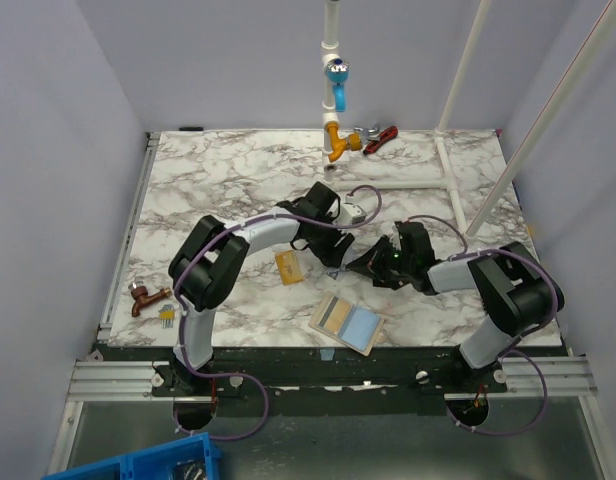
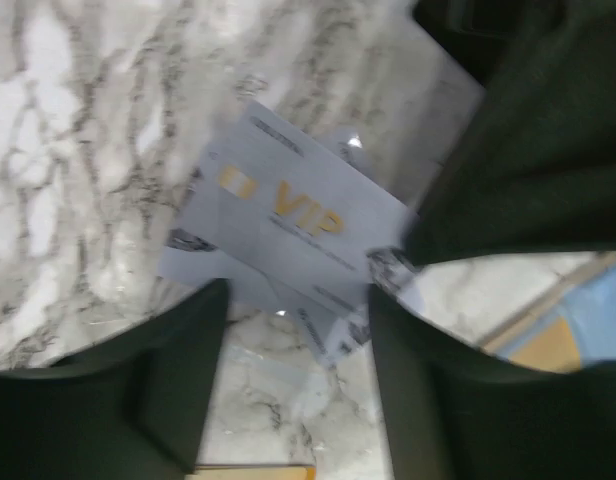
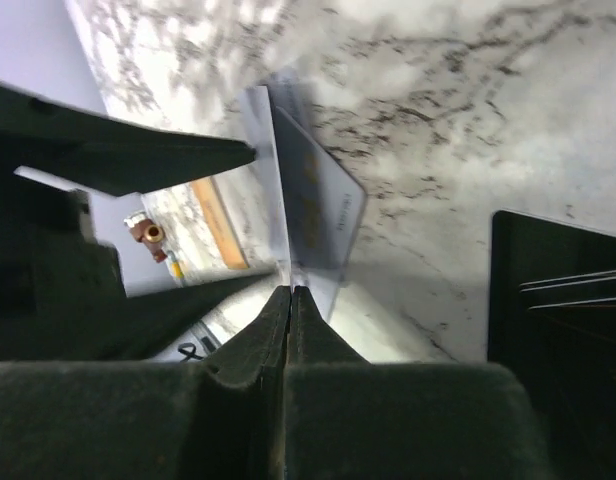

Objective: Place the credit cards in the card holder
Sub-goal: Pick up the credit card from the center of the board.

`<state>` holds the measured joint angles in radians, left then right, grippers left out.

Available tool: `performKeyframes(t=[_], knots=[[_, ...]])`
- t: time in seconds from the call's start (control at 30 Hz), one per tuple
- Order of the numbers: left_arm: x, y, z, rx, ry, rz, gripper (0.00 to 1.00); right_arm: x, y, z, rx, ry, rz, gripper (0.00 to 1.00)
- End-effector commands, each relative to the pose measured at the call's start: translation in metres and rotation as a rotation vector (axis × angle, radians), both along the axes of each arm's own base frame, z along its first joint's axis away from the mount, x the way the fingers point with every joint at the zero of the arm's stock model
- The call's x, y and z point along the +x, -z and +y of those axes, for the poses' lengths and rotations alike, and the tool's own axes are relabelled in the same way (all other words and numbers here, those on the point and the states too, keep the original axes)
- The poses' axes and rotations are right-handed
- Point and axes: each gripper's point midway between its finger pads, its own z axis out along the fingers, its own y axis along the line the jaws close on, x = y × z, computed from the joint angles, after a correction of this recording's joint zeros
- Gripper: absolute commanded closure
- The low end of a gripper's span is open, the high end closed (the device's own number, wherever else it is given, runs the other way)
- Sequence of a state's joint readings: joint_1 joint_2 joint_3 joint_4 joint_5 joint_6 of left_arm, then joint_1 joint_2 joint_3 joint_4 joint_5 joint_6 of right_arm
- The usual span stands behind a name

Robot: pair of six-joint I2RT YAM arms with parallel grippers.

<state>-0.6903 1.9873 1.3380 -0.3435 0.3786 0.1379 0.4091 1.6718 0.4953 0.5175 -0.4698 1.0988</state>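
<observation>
Pale blue-silver VIP card [image 2: 288,225] sits at mid-table over the marble tabletop [image 1: 218,170], between the two arms. It appears tilted off the surface, judging by the right wrist view. Right gripper [image 3: 291,292] is clamped on the card's near edge, jaws pressed together with only the thin card between them. An edge pinch suits a flat card that can't be scooped off marble. Left gripper [image 2: 298,300] has its fingers apart about the card's other end, pinching nothing — it has just let the card go to the right gripper. Card holder [image 1: 363,325] lies open near the table's front edge, light-blue inside up, ready for loading. Gold-orange card [image 1: 288,266] lies flat, apart from the holder — not yet loaded.
</observation>
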Motion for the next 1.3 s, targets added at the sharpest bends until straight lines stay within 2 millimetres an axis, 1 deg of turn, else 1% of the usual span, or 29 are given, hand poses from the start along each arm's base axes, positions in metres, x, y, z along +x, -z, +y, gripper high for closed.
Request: performKeyframes(t=[0.0,0.03,0.07,0.2,0.3,0.37,0.5,0.6,0.73,0.8,0.87,0.9,0.93,0.97,1.0,1.07,1.1,1.13,1.17,1.27], knots=[[-0.038,-0.017,0.033,0.028,0.004,0.23,0.24,0.011,-0.024,-0.004,0.024,0.022,-0.084,0.99],[-0.037,-0.029,0.035,0.006,-0.001,0.234,0.05,0.01,-0.025,-0.004,0.022,0.017,-0.086,0.99],[-0.037,-0.038,0.037,-0.013,-0.003,0.24,0.02,0.01,-0.026,-0.004,0.02,0.009,-0.09,0.99],[-0.039,-0.079,0.044,-0.1,-0.02,0.244,0.02,0.006,-0.028,-0.004,0.008,-0.022,-0.108,0.99],[-0.042,-0.109,0.048,-0.198,-0.027,0.283,0.02,0.004,-0.035,-0.005,-0.003,-0.04,-0.133,0.99],[-0.041,-0.127,0.055,-0.258,-0.041,0.302,0.02,0.002,-0.042,-0.005,-0.009,-0.059,-0.154,0.99],[-0.045,-0.152,0.071,-0.319,-0.064,0.317,0.02,-0.002,-0.061,-0.006,-0.021,-0.093,-0.207,0.99],[-0.049,-0.167,0.084,-0.341,-0.079,0.294,0.02,-0.005,-0.079,-0.004,-0.005,-0.119,-0.253,0.99],[-0.051,-0.19,0.111,-0.309,-0.113,0.175,0.02,-0.008,-0.1,0.001,0.028,-0.163,-0.299,0.99],[-0.053,-0.211,0.126,-0.278,-0.1,0.037,0.02,-0.009,-0.109,0.003,0.037,-0.179,-0.32,0.99],[-0.055,-0.242,0.14,-0.271,-0.048,-0.175,0.02,-0.009,-0.117,0.004,0.035,-0.195,-0.343,0.99],[-0.052,-0.248,0.147,-0.259,-0.071,-0.258,0.02,-0.008,-0.12,0.004,0.035,-0.203,-0.354,0.99],[-0.045,-0.254,0.158,-0.241,-0.136,-0.349,0.02,-0.008,-0.123,0.005,0.035,-0.215,-0.363,0.99],[-0.036,-0.241,0.173,-0.175,-0.218,-0.39,0.02,-0.008,-0.127,0.007,0.039,-0.225,-0.374,0.99],[-0.032,-0.229,0.182,-0.125,-0.24,-0.409,0.02,-0.007,-0.13,0.008,0.044,-0.234,-0.384,0.99],[-0.042,-0.207,0.183,-0.072,-0.179,-0.325,0.02,-0.006,-0.135,0.009,0.047,-0.242,-0.4,0.99],[-0.044,-0.202,0.183,-0.066,-0.186,-0.29,0.02,-0.006,-0.139,0.01,0.052,-0.246,-0.411,0.99],[-0.043,-0.203,0.182,-0.079,-0.203,-0.284,0.02,-0.006,-0.142,0.01,0.06,-0.248,-0.42,0.99],[-0.043,-0.207,0.179,-0.116,-0.216,-0.294,0.02,-0.007,-0.145,0.011,0.075,-0.251,-0.43,0.99],[-0.054,-0.224,0.157,-0.285,-0.203,-0.274,0.02,-0.008,-0.155,0.016,0.111,-0.269,-0.457,0.99]])
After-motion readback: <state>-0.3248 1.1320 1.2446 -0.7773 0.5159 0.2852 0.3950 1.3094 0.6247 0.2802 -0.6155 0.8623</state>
